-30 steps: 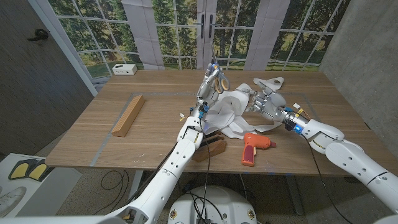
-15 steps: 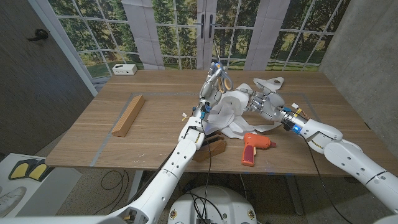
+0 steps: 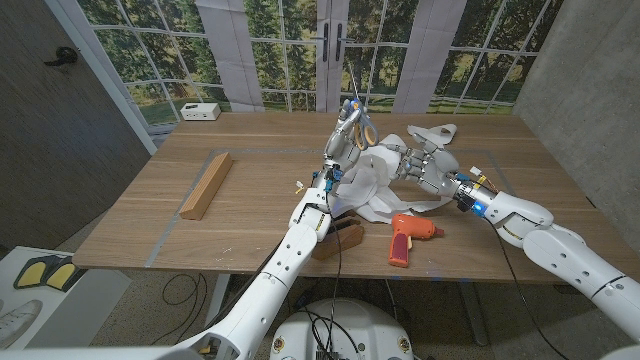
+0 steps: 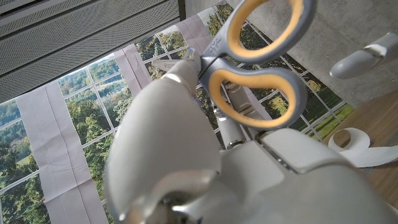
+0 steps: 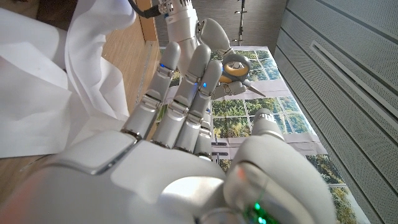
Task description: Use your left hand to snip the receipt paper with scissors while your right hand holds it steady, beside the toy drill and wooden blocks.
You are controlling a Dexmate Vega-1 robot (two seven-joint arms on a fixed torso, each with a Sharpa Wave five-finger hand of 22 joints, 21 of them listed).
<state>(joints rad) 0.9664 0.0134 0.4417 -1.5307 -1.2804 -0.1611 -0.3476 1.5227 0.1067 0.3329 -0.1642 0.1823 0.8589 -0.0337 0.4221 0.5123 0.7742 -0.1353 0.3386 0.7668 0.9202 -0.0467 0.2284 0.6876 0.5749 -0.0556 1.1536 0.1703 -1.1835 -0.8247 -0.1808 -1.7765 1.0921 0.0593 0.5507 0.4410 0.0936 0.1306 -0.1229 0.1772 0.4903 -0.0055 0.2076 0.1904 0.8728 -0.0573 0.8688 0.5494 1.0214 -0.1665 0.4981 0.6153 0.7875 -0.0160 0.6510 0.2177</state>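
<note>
Scissors [image 3: 352, 127] in left hand [image 3: 338, 152], above receipt paper [image 3: 365, 186].

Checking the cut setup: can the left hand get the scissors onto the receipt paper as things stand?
Probably yes. The left hand holds the scissors raised above the receipt paper on the table; nothing lies between.

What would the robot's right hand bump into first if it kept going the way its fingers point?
Probably the left hand, which lies just ahead of the right hand; the scissors come after. Depth is unclear.
</note>
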